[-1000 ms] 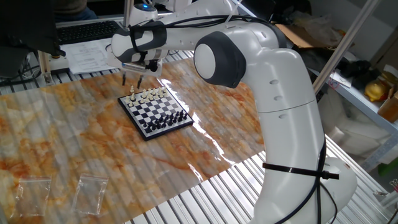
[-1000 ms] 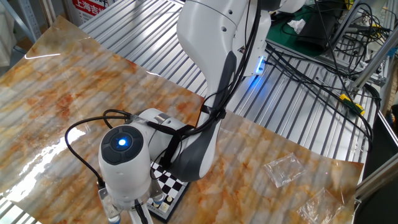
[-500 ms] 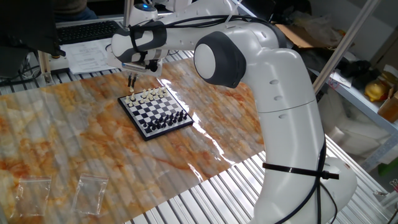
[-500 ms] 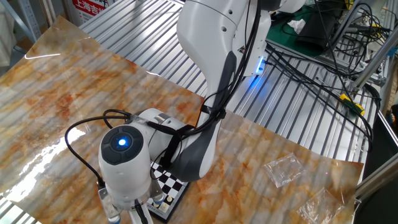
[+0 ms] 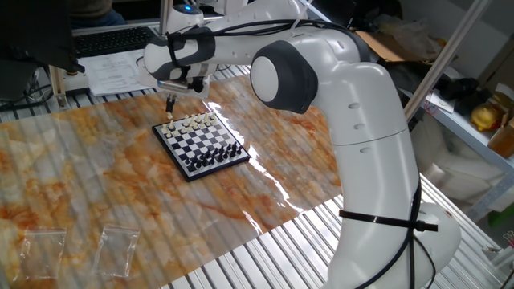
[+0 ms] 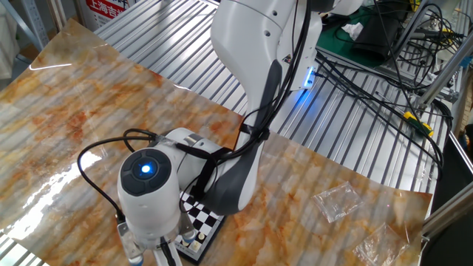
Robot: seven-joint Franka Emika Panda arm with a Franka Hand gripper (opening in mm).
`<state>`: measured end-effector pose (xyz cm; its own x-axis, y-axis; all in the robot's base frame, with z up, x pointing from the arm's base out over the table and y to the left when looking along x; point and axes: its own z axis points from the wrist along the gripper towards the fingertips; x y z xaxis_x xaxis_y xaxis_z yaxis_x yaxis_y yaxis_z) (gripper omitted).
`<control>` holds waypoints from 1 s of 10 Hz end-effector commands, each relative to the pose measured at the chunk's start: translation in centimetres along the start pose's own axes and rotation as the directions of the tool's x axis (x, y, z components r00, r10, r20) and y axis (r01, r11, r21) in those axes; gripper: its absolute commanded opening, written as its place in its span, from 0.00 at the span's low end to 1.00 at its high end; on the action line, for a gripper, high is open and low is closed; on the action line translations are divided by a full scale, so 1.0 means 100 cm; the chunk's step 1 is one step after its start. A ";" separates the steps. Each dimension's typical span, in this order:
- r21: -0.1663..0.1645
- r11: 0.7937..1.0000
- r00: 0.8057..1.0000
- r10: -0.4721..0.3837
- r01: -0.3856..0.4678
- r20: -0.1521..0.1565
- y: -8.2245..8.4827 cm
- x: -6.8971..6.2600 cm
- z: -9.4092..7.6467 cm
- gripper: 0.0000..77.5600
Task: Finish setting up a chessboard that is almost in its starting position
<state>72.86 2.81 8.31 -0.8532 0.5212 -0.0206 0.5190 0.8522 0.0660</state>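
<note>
The chessboard (image 5: 201,145) lies on the marbled table, cream pieces (image 5: 193,123) along its far edge and black pieces (image 5: 218,156) along its near edge. My gripper (image 5: 169,104) points down just beyond the board's far left corner, fingers pressed together. I cannot tell whether a tiny piece sits between them. In the other fixed view my wrist covers most of the board (image 6: 199,215); only a corner shows, and the fingertips are hidden.
Two clear plastic bags (image 5: 116,245) (image 5: 40,245) lie near the front left edge; one also shows in the other fixed view (image 6: 336,201). A keyboard (image 5: 112,38) and papers (image 5: 120,74) sit beyond the table's far edge. My arm's base (image 5: 377,160) stands at the right.
The gripper's fingers were spread apart one second ago and have closed together at the same spot beyond the board's far left corner. The board has not moved.
</note>
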 end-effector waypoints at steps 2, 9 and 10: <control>0.014 0.999 0.999 0.039 -0.039 0.010 0.004 0.001 -0.012 0.02; 0.018 0.983 0.983 0.183 -0.183 0.005 -0.007 0.005 -0.027 0.02; 0.018 0.982 0.982 0.191 -0.191 0.006 -0.009 0.007 -0.028 0.02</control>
<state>71.70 2.38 10.75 -0.7446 0.6674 -0.0113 0.6663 0.7441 0.0484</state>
